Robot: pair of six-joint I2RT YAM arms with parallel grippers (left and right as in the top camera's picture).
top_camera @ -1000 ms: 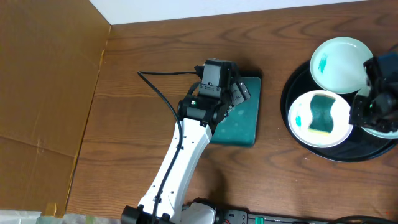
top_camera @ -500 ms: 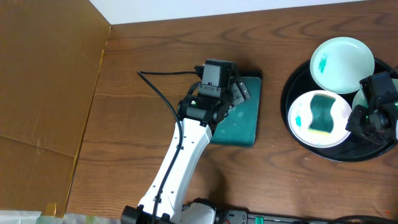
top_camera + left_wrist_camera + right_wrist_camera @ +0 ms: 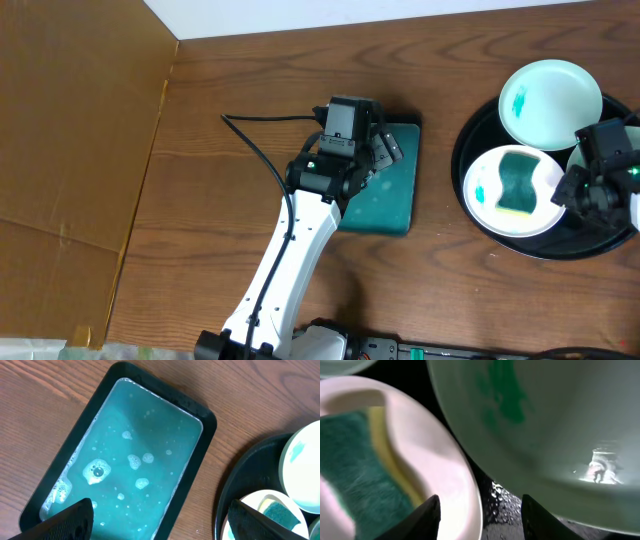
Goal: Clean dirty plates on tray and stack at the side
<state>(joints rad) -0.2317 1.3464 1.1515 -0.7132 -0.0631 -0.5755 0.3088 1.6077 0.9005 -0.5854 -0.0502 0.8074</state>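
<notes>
Overhead and wrist views; all positions are given relative to the tray point(image 3: 472, 135), which sits on the wooden table point(image 3: 250, 80). Upper plate point(image 3: 550, 100): on the tray's far part, teal smear on its left side; sponge plate point(image 3: 490, 175): on the tray's near-left part, carrying a green-and-yellow sponge point(image 3: 517, 182) at its centre and a teal smear to the sponge's left; third plate point(image 3: 545, 420): on the tray's right part, teal smear on its inner surface, just beside the sponge plate with a strip of wet black tray showing between them. Right gripper point(image 3: 480, 502): low over that strip, fingers spread apart, nothing pinched between them. Left gripper point(image 3: 160, 510): well to the left of the tray, above the rectangular tray point(image 3: 207, 417) of foamy teal water point(image 3: 145, 445), fingers spread wide and empty.
</notes>
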